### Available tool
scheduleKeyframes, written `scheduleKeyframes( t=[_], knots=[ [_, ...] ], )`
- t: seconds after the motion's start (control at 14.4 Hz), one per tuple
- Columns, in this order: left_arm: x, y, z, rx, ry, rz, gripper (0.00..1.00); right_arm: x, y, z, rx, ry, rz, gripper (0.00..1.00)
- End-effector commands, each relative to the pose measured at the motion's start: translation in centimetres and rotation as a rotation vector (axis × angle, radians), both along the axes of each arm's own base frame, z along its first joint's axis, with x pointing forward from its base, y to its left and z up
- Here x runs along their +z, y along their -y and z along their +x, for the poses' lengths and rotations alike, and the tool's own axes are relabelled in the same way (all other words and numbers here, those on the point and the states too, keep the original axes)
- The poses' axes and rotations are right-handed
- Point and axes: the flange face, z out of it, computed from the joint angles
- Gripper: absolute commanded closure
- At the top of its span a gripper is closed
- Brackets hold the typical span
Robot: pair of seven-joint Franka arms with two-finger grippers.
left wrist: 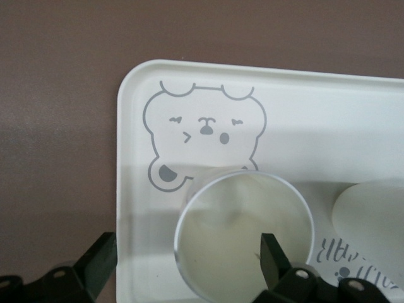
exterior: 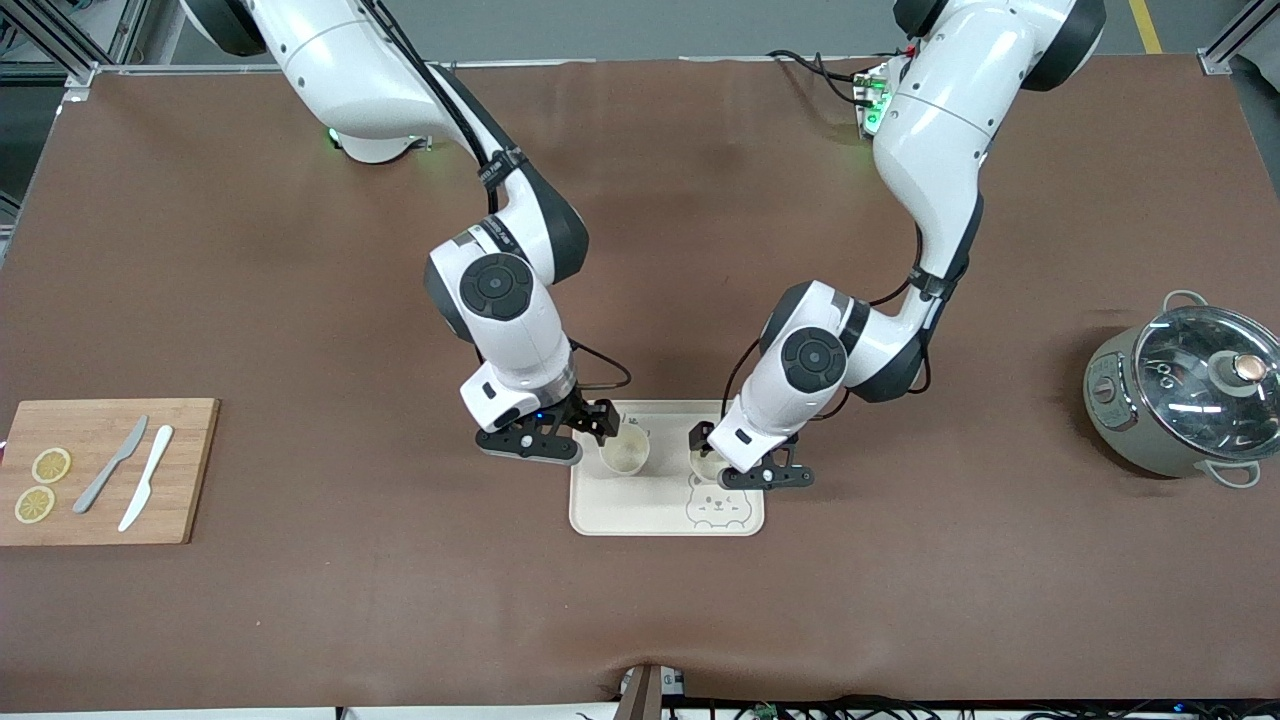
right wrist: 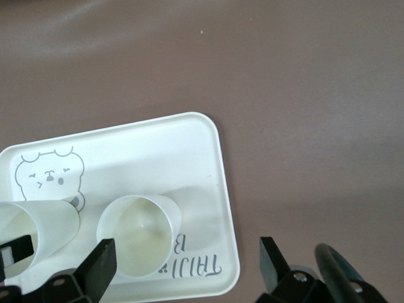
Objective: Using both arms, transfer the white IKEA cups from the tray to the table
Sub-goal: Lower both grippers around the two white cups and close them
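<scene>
Two white IKEA cups stand upright on the bear-print tray. One cup is toward the right arm's end and the other cup is toward the left arm's end, beside the bear drawing. My left gripper hangs open low over the second cup. One of its fingers is over the cup's mouth, the other is outside the tray's rim. My right gripper is open over the tray's edge, with the first cup next to one finger. Nothing is gripped.
A wooden cutting board with two lemon slices and two knives lies at the right arm's end, near the table's edge. A grey pot with a glass lid stands at the left arm's end. Bare brown mat surrounds the tray.
</scene>
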Motion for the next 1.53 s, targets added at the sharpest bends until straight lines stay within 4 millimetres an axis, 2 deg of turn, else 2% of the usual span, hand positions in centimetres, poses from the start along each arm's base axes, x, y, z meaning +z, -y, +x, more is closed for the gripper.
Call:
scheduleKeyframes(
  t=[0.0,0.35,0.42,0.49,0.83,1.11,1.18,1.25,1.32,1.39,1.46],
  knots=[
    [0.4,-0.5,0.1,0.009,0.019,0.010,0.00,-2.2,-1.4,0.0,-0.009,0.024,-0.004,0.00],
    [-0.2,-0.6,0.3,0.035,0.028,-0.007,0.00,-5.3,-1.6,-0.2,0.025,0.027,-0.060,0.00],
    [-0.3,-0.7,0.3,0.115,0.005,-0.023,0.88,-5.8,-1.8,-0.4,0.028,0.024,-0.062,0.00],
    [-0.9,-0.6,-0.4,0.136,-0.002,0.001,1.00,-6.1,-2.0,-0.4,0.025,0.031,-0.054,0.00],
    [-1.1,-0.5,-0.4,0.086,0.040,0.057,1.00,-8.3,-3.2,-1.1,0.018,0.040,-0.037,0.00],
    [-0.4,-1.1,-0.2,0.094,0.039,0.059,1.00,-9.1,-3.5,-1.2,0.018,0.048,-0.027,0.00],
    [0.7,-1.5,-0.5,0.096,0.037,0.064,1.00,-9.5,-3.5,-1.2,0.006,0.049,-0.021,0.00],
    [1.5,-2.0,-1.6,0.096,0.026,0.078,1.00,-9.6,-3.6,-1.1,0.000,0.055,-0.013,0.00],
    [3.2,-2.9,-2.5,0.091,0.029,0.082,1.00,-9.7,-3.6,-1.1,0.000,0.057,-0.011,0.00],
    [5.1,-5.1,-3.0,0.103,0.032,0.090,1.00,-9.8,-3.6,-1.2,0.001,0.055,-0.011,0.05],
    [7.1,-6.5,-3.9,0.104,0.040,0.092,1.00,-9.8,-3.6,-1.2,0.001,0.055,-0.011,0.24]
  ],
)
